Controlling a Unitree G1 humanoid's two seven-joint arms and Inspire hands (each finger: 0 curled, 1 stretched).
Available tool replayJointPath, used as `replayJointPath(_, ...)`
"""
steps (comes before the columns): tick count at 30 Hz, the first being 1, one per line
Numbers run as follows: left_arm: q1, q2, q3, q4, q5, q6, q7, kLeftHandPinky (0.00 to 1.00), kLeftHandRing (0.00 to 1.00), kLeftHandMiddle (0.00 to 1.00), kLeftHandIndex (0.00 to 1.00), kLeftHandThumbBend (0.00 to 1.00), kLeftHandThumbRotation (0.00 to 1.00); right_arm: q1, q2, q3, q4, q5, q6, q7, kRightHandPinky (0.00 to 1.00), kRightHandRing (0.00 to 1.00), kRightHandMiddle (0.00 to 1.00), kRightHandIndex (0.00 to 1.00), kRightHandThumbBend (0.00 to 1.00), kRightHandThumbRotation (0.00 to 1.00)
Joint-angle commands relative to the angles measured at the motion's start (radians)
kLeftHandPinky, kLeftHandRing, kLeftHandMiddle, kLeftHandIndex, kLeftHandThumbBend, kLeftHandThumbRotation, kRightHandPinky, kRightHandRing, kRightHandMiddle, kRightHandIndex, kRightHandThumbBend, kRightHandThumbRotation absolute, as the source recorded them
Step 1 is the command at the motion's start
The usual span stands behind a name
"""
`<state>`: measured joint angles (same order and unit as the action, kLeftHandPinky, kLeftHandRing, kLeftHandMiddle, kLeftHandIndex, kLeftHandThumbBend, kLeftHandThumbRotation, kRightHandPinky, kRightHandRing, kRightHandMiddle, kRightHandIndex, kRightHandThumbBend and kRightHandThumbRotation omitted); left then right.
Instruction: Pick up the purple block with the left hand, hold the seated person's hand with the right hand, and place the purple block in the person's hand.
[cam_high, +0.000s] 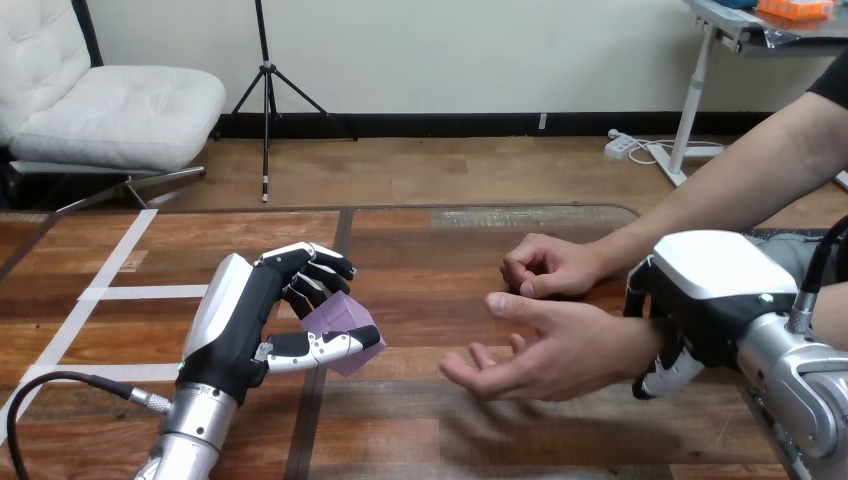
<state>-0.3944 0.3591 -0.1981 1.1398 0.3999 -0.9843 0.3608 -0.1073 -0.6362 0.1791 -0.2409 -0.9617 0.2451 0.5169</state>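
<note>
The left hand (240, 325) is clenched on the purple block (338, 322), thumb across its near side and fingers behind it, to the left of the person's open hand (545, 350) and apart from it. The right hand (700, 295) wraps its fingers round the person's wrist (628, 338), just right of that open hand. The person's second hand (545, 265), w/ curled fingers, rests on the tabletop (420, 420) just behind the open hand.

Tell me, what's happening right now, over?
Left robot hand gripping purple block. Right robot hand round person's wrist. Person's open hand apart from block, nothing between.
</note>
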Motion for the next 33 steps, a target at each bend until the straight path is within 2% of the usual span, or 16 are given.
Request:
replayJointPath(1,-0.032,-0.002,0.025,-0.047,-0.017,-0.023,0.003,0.39,0.46,0.53,0.57,0.65,0.15,-0.053,-0.029,-0.032,-0.04,-0.006,0.004,0.008,0.28,0.37,0.46,0.52,0.78,0.0)
replayJointPath(11,-0.03,-0.003,0.03,-0.048,-0.011,-0.034,0.003,0.4,0.46,0.54,0.57,0.65,0.14,-0.059,-0.025,-0.03,-0.067,-0.017,0.006,0.027,0.27,0.35,0.45,0.51,0.77,0.0)
replayJointPath(23,-0.028,-0.006,0.032,-0.05,-0.014,-0.035,-0.005,0.39,0.46,0.53,0.57,0.65,0.14,-0.062,-0.028,-0.035,-0.078,-0.011,-0.053,-0.013,0.24,0.33,0.43,0.5,0.82,0.0)
replayJointPath(33,-0.027,-0.01,0.036,-0.052,-0.02,-0.039,-0.018,0.39,0.46,0.54,0.57,0.64,0.15,-0.084,-0.014,-0.028,-0.098,-0.018,-0.054,0.024,0.24,0.33,0.42,0.5,0.81,0.0)
